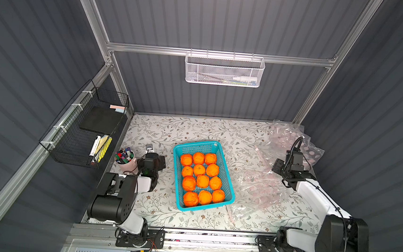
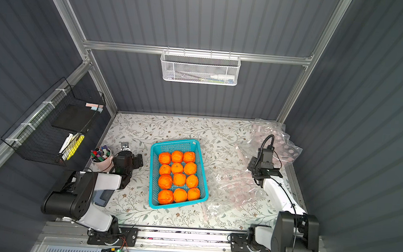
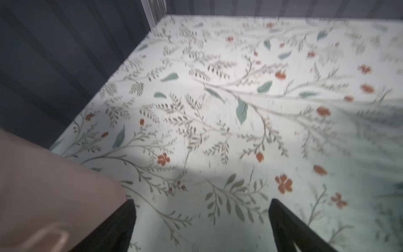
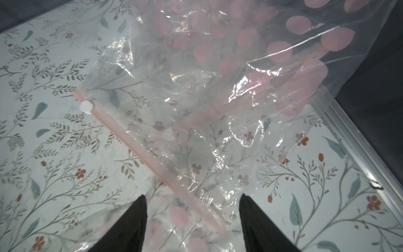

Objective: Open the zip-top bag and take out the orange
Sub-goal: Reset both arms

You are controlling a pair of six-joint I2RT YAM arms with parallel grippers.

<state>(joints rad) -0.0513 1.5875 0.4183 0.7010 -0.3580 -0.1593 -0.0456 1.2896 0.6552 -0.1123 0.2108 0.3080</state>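
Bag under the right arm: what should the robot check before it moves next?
1. Right tool open, gripping nothing: ok.
2. Left tool open, empty: ok.
3. White slider on the bag in sight: ok.
4. Zip shut or open: cannot tell.
5. Fruit inside that bag: not ok, none seen; the oranges sit in the basket.

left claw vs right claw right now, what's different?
Left claw hangs over bare tablecloth; right claw hangs over a clear zip-top bag, near its pink zip strip. Left claw sits beside the pink cup; right claw is on the far side of the table from it. Shared: both are open and hold nothing.
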